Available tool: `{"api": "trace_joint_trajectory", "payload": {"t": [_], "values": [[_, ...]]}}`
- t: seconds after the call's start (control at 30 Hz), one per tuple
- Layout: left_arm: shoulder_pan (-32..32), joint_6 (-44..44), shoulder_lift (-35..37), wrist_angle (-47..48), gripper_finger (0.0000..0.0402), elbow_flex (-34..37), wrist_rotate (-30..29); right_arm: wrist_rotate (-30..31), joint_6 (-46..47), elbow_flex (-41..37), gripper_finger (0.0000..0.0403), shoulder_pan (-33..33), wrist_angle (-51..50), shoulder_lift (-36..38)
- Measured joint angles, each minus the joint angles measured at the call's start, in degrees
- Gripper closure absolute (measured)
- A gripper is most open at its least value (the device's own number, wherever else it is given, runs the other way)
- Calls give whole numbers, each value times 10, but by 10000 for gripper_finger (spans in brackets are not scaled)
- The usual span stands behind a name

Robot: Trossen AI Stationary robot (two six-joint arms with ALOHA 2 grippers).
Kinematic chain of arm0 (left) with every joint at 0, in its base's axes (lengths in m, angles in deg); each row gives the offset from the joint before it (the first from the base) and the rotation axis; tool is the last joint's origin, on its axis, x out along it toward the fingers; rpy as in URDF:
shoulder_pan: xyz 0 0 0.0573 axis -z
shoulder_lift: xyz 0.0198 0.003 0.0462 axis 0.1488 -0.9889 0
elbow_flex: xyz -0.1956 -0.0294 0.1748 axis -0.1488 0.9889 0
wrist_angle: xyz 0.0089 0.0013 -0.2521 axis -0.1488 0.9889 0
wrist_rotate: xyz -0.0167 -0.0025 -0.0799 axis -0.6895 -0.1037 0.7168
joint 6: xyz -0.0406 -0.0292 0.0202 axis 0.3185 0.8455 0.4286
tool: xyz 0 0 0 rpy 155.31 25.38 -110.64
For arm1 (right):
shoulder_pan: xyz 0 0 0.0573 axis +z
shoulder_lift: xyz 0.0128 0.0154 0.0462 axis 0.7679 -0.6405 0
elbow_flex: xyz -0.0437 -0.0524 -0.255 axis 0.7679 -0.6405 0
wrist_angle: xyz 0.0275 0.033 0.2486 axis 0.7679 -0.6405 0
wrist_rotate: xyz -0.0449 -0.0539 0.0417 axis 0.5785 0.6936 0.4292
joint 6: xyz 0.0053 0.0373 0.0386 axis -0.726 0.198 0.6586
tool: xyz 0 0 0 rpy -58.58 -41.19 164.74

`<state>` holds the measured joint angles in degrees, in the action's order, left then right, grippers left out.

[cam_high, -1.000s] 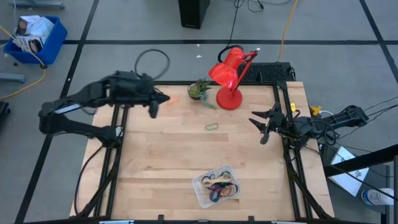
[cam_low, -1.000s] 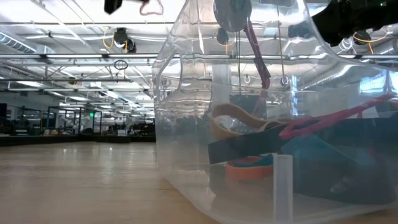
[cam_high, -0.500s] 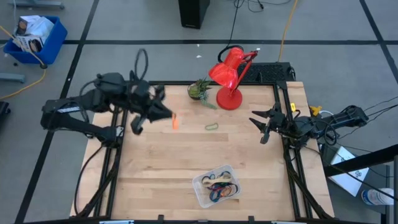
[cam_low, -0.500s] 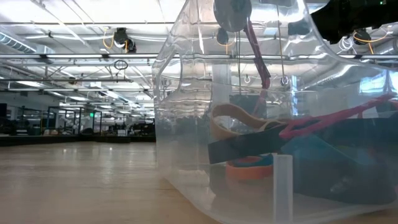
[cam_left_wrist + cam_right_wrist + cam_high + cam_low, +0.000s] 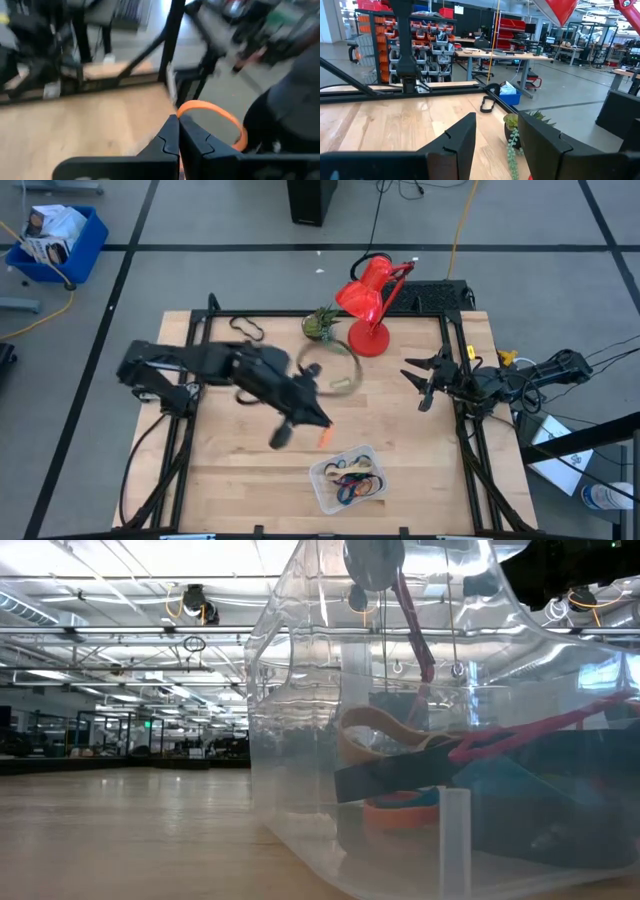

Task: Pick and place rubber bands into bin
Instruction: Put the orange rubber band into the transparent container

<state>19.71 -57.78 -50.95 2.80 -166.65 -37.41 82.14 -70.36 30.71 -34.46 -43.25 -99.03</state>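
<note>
My left gripper reaches over the table's middle, just beyond the far left corner of the clear bin, and is shut on an orange rubber band. The band shows as an open loop in the left wrist view. The bin holds several rubber bands in black, blue, red and orange; in the low view its clear wall fills the middle and right of the frame. A green band lies flat on the wood farther back. My right gripper is open and empty at the table's right edge. My left gripper pinches the orange band at one point of its loop between the tips of its two shut fingers. The rest of the loop stands free beyond the fingertips, round and slack.
A red desk lamp and a small potted plant stand at the table's far edge. A black loop lies on the wood at the far left. A blue bin sits on the floor beyond the table. Bare wood lies left of the clear bin.
My left gripper has swept from the table's far left toward the near right, to the clear bin, staying shut on the orange band and carrying it along. My right gripper has kept still.
</note>
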Motion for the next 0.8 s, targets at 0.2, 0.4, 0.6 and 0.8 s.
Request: {"api": "trace_joint_trajectory", "payload": {"t": [0.2, 0.4, 0.6, 0.8], "values": [[52, -3, -123, 115, 401, -109, -71, 0, 0, 0, 259, 0, -13, 0], [71, 79, -218, 141, 401, -118, -106, 0, 0, 0, 259, 0, -13, 0], [85, 127, -307, 138, 401, -118, -99, 0, 0, 0, 259, 0, -19, 0], [93, 153, -371, 126, 401, -118, -97, -1, 2, 0, 259, 0, -39, 0]]}}
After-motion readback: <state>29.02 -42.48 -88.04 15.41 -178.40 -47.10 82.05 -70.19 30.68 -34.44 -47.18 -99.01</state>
